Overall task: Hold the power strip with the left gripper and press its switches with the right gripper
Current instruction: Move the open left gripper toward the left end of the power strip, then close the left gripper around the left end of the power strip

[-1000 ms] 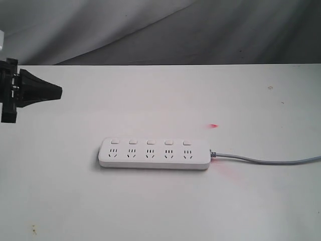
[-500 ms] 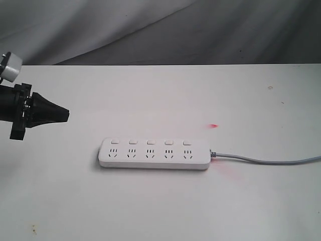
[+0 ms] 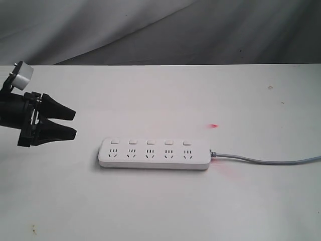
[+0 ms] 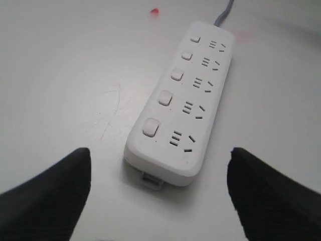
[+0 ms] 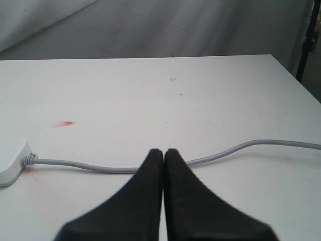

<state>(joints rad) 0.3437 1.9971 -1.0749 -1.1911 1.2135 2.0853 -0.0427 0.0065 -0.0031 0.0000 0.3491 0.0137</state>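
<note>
The white power strip (image 3: 154,153) lies flat in the middle of the table, its row of switches (image 3: 150,142) along the far edge and its grey cord (image 3: 266,160) running off to the right. My left gripper (image 3: 74,123) hovers to the left of the strip's end, open, with nothing between its black fingers. In the left wrist view the power strip (image 4: 183,100) stretches away from the gripper (image 4: 160,165), whose fingers stand wide on either side of its near end, apart from it. My right gripper (image 5: 163,151) is shut and empty, over the cord (image 5: 220,153); it is not in the exterior view.
A white table (image 3: 160,211) with a small red mark (image 3: 214,125) behind the strip's cord end. A grey cloth backdrop (image 3: 200,30) hangs behind the table's far edge. The table's right edge (image 5: 301,85) shows in the right wrist view.
My left gripper has moved right and down toward the strip's left end and has gone from shut to open. The power strip has not moved.
</note>
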